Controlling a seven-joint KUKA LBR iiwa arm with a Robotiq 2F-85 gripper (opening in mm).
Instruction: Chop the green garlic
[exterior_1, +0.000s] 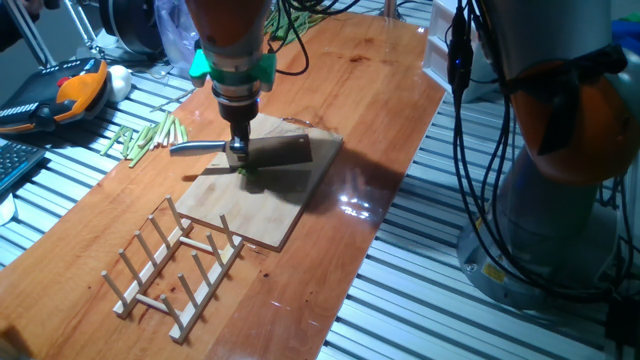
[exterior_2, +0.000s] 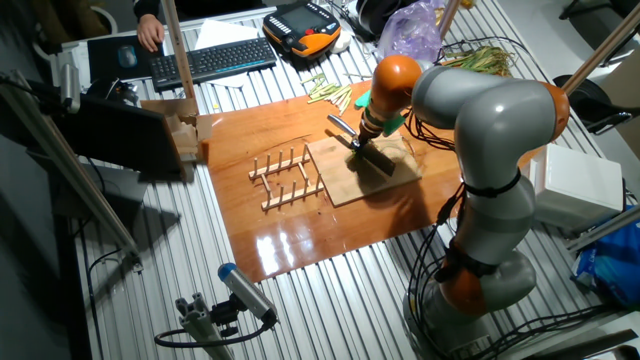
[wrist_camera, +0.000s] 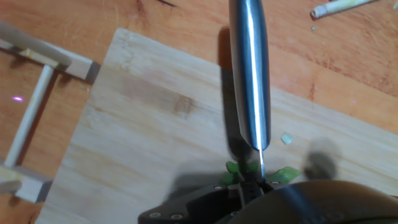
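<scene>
Because chopping needs the blade bearing straight down, my gripper (exterior_1: 238, 150) is clamped on the knife (exterior_1: 270, 150) by its blade near the handle, edge resting on the green garlic (wrist_camera: 249, 171), which lies on the cutting board (exterior_1: 290, 215).

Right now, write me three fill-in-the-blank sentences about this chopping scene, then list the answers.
1. The gripper holds a steel-handled ____.
2. The bright-green garlic bits lie on the pale wooden ____.
3. The wooden dowel rack sits on the table, off the board, and holds ____ plates.

Answers: knife; cutting board; no
</scene>
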